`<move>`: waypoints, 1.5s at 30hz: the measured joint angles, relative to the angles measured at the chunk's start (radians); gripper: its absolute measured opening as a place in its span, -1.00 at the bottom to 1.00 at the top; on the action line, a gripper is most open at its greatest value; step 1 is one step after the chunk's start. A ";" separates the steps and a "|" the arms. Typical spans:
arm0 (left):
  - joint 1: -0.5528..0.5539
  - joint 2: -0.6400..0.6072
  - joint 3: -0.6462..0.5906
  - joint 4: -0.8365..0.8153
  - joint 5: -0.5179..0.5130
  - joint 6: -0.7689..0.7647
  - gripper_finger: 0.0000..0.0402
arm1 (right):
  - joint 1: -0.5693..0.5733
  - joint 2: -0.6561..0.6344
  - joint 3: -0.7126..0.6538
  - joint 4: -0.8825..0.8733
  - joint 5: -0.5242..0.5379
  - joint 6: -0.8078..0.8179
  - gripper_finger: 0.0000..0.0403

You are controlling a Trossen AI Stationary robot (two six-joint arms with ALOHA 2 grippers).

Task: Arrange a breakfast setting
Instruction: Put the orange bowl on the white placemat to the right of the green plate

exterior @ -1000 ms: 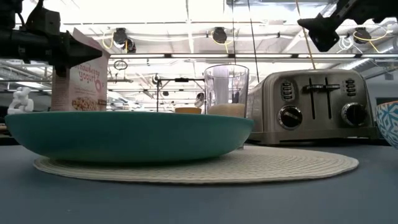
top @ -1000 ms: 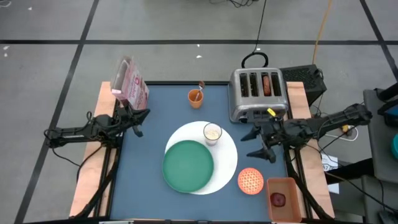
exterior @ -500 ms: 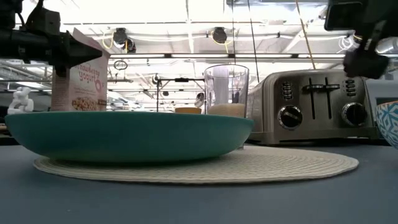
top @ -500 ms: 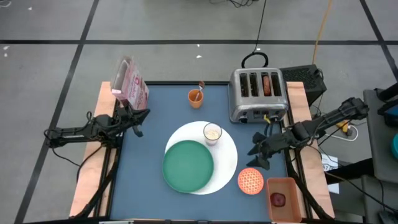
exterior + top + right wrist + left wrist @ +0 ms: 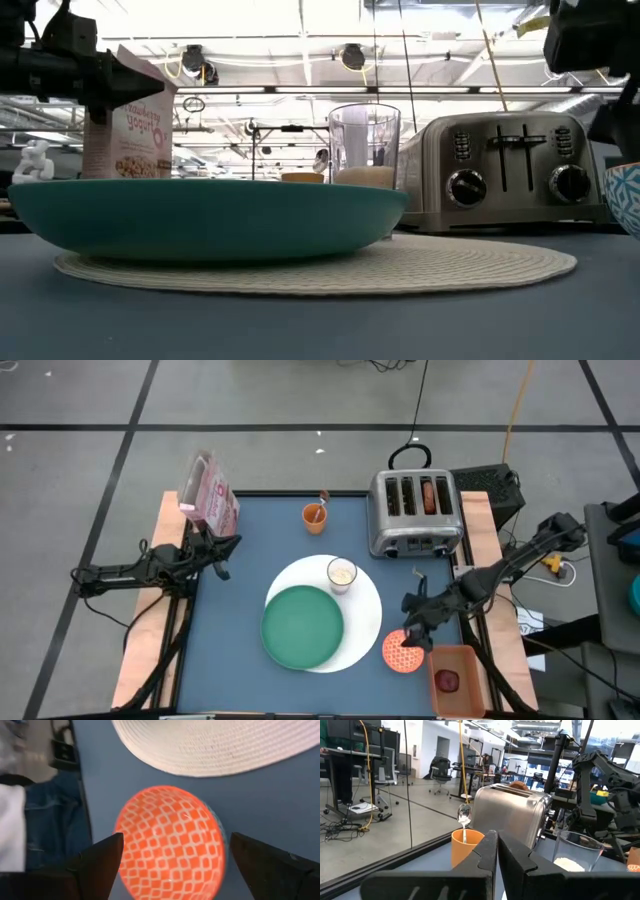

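Note:
The white round placemat [image 5: 362,585] lies mid-table with the green plate [image 5: 302,625] and the milky glass [image 5: 342,573] on it. The orange-pink patterned bowl [image 5: 403,651] stands on the table at the near right. My right gripper [image 5: 414,628] is open just above it. In the right wrist view the gripper [image 5: 175,839] has one finger on either side of the bowl [image 5: 170,845]. The bagel [image 5: 430,495] sticks up from a toaster slot. The dark red fruit [image 5: 447,681] lies in a pink tray. The spoon [image 5: 322,500] stands in an orange cup. My left gripper [image 5: 222,550] is shut, empty, at the left.
The silver toaster [image 5: 415,510] stands at the far right and the pink cereal box [image 5: 208,495] at the far left corner. The orange cup [image 5: 314,516] is at the far edge. The pink tray [image 5: 456,678] lies on the near right rail, next to the bowl.
My right gripper has gone from beside the toaster toward the table's near edge and down, tipping its fingers downward, and now stands over the patterned bowl. It has stayed open. Nothing on the table has moved.

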 joint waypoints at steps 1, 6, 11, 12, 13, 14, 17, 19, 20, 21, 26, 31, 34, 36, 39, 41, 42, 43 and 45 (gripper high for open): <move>0.000 0.000 0.000 0.000 0.000 0.000 -0.90 | 0.003 0.014 0.000 0.000 0.000 0.000 0.78; 0.000 0.000 0.000 0.000 0.000 0.000 -0.90 | 0.006 0.077 0.000 0.000 0.004 0.000 0.78; 0.000 0.000 0.000 0.000 0.000 0.000 -0.90 | 0.006 0.130 0.000 0.000 0.005 -0.017 0.78; 0.000 0.000 0.000 0.000 0.000 0.000 -0.90 | 0.006 0.140 0.000 0.000 0.005 -0.021 0.78; 0.000 0.000 0.000 0.000 0.000 0.000 -0.90 | 0.006 0.150 0.000 -0.001 0.005 -0.021 0.77; 0.000 0.000 0.000 0.000 0.000 0.000 -0.90 | 0.006 0.160 0.000 -0.001 0.005 -0.023 0.75; 0.000 0.000 0.000 0.000 0.000 0.000 -0.90 | 0.006 0.183 0.000 -0.008 0.005 -0.023 0.67; 0.000 0.000 0.000 0.000 0.000 0.000 -0.90 | 0.006 0.196 0.000 -0.021 0.005 -0.023 0.58; 0.000 0.000 0.000 0.000 0.000 0.000 -0.90 | 0.006 0.203 0.000 -0.024 0.005 -0.023 0.53; 0.000 0.000 0.000 0.000 0.000 0.000 -0.90 | 0.006 0.209 0.000 -0.026 0.005 -0.023 0.48; 0.000 0.000 0.000 0.000 0.000 0.001 -0.90 | 0.006 0.229 0.000 -0.026 0.005 -0.023 0.20; 0.000 0.000 0.000 0.000 0.000 0.001 -0.90 | 0.006 0.230 0.000 -0.023 0.005 -0.023 -0.14; 0.000 0.000 0.000 0.000 0.000 0.001 -0.90 | 0.005 0.230 0.000 -0.020 0.005 -0.023 -0.36; 0.000 0.000 0.000 0.000 0.000 0.001 -0.90 | 0.003 0.230 0.000 -0.020 0.005 -0.023 -0.50; 0.000 0.000 0.000 0.000 0.000 0.001 -0.90 | -0.006 0.230 0.000 -0.011 0.006 -0.021 -0.71; 0.000 0.000 0.000 0.000 0.000 0.001 -0.90 | -0.016 0.230 0.000 -0.005 0.007 -0.024 -0.84; 0.000 0.000 0.000 0.000 0.000 0.001 -0.90 | -0.022 0.230 0.000 -0.004 0.008 -0.023 -0.90; 0.000 0.000 0.000 0.000 0.000 0.001 -0.90 | -0.028 0.230 0.000 0.006 0.010 -0.028 -0.92; 0.000 0.000 0.000 0.000 0.000 0.001 -0.90 | -0.038 0.230 0.000 0.028 0.014 -0.039 -0.92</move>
